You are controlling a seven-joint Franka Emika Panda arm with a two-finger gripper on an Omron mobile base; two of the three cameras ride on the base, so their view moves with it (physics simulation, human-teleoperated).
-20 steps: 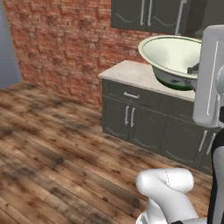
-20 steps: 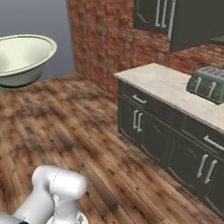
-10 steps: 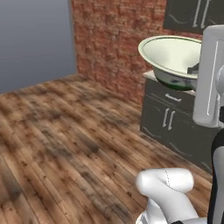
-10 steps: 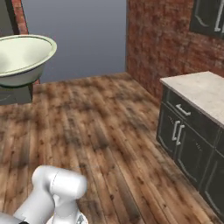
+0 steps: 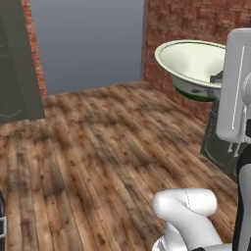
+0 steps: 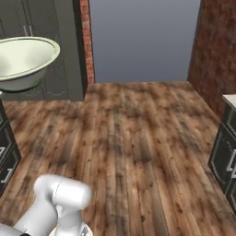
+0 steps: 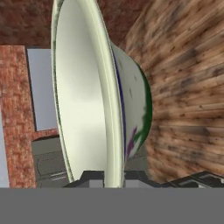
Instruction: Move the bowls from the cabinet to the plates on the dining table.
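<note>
In the left base view, the cream bowl is seen at the upper right, held high above the plank floor and beside the white arm. It sits nearly level, its green foot below. A brick wall stands behind it.

In the right base view, the same bowl is found at the upper left, in front of dark tall units. A low drawer unit is cut by the right edge.

In the hand view, the bowl is seen edge-on through the middle of the frame. Its rim is pinched by the jaws, which are closed on it at the bottom centre.

One bowl is judged to be out of the cabinet and in transit. Its placing on a plate is left to do, as is the whole move of the second bowl.
</note>
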